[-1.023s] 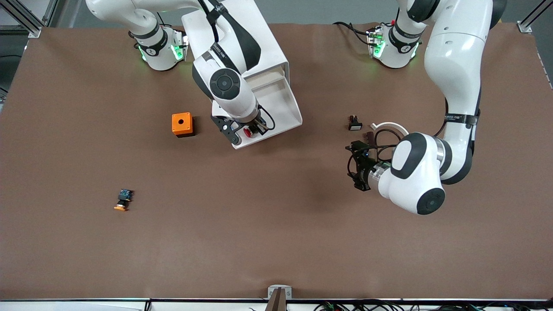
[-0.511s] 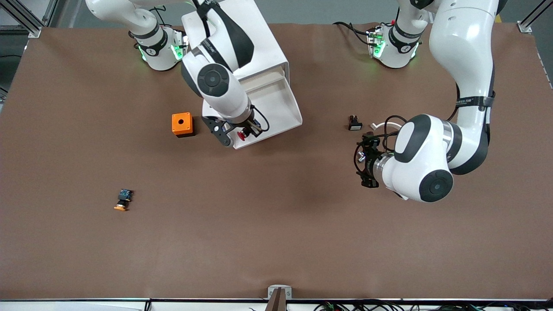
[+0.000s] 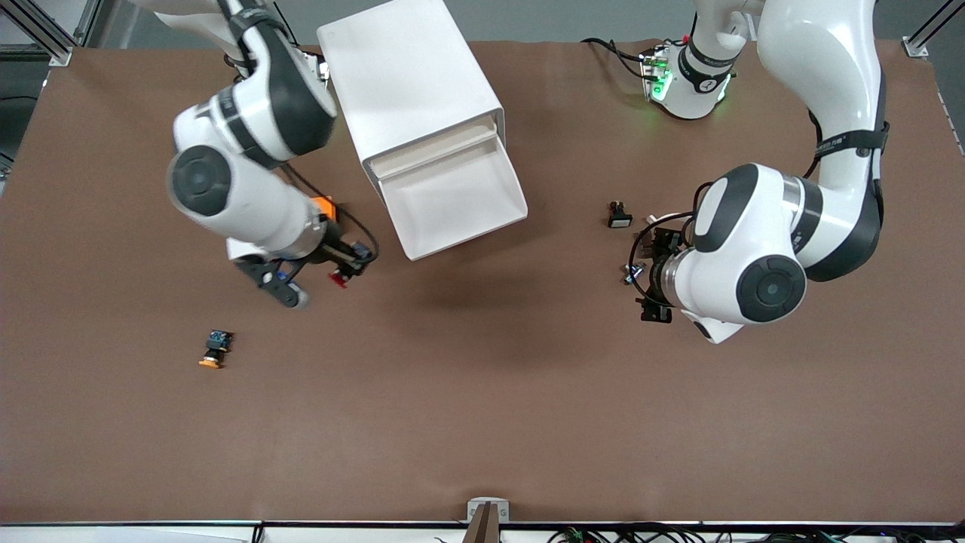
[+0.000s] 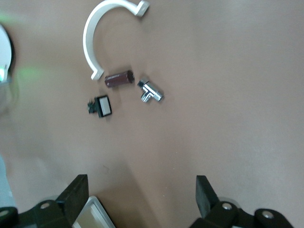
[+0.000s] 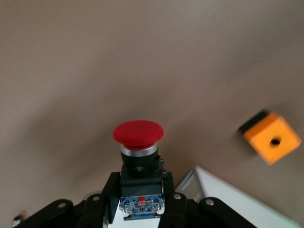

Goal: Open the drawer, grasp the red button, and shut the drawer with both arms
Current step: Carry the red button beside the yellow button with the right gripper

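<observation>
Front view: The drawer [image 3: 452, 192] stands pulled out of the white cabinet [image 3: 407, 75], its tray bare. The right tool [image 3: 332, 275] hangs in the air over bare counter [image 3: 482, 392], beside the drawer front and toward the right arm's end, clamped on the button [image 3: 337, 280], whose red cap shows at the tip. The orange cube [image 3: 324, 205] lies partly hidden under the right arm's wrist. An orange-capped button [image 3: 214, 350] lies on the counter nearer the camera, well apart from the cabinet. The left tool [image 3: 650, 279] hangs over the counter toward the left arm's end; this view does not show how its fingers stand. A small black switch [image 3: 619, 216] lies near it.

Left wrist view: The left tool [image 4: 142, 197] has its fingers [image 4: 76, 194] set wide apart, holding nothing. On the counter lie a white C-shaped clip [image 4: 102, 35], a dark cylinder [image 4: 118, 78], a chrome fitting [image 4: 151, 91] and the black switch [image 4: 100, 106], all close together.

Right wrist view: The right tool [image 5: 140, 194] grips the button [image 5: 138, 156] by its black body, red cap pointing away from the wrist, blue block at the rear. The orange cube [image 5: 271, 137] and a white drawer corner [image 5: 223, 194] appear below.
</observation>
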Robot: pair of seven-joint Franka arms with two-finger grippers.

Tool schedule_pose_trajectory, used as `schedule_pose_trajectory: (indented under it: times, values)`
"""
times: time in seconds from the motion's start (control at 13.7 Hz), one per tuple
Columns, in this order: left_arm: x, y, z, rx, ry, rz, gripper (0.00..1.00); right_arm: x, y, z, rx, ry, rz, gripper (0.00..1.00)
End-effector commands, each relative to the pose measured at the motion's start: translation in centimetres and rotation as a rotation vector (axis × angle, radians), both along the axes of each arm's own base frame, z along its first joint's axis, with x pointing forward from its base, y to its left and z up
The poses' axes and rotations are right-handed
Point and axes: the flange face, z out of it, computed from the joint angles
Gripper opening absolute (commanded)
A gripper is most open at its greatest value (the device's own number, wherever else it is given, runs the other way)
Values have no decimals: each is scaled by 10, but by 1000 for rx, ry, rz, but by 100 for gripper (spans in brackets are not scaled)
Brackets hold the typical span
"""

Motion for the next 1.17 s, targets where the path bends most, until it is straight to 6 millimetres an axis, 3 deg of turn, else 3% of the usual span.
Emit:
schedule_pose_trajectory:
  times: [0.0,0.15,0.29,0.37,0.8,1.1]
  values:
    - [-11,-10,13,3,-19,-107,99,24,-68,-5,-15,-28,142,3]
    - [-19,-28,13,-53,-18,-262,99,39,-118,-15,-38,-47,230,3]
    - [-24,-43,6,-85,-14,-362,99,56,-162,-44,-28,-63,314,3]
    - [-26,-53,4,-91,-30,-380,99,62,-174,-60,-25,-64,358,4]
    - [-52,-128,-21,-99,-93,-595,99,92,-216,-158,-58,-124,451,4]
    - [-65,-171,-58,-163,-130,-789,99,96,-228,-207,-61,-127,456,5]
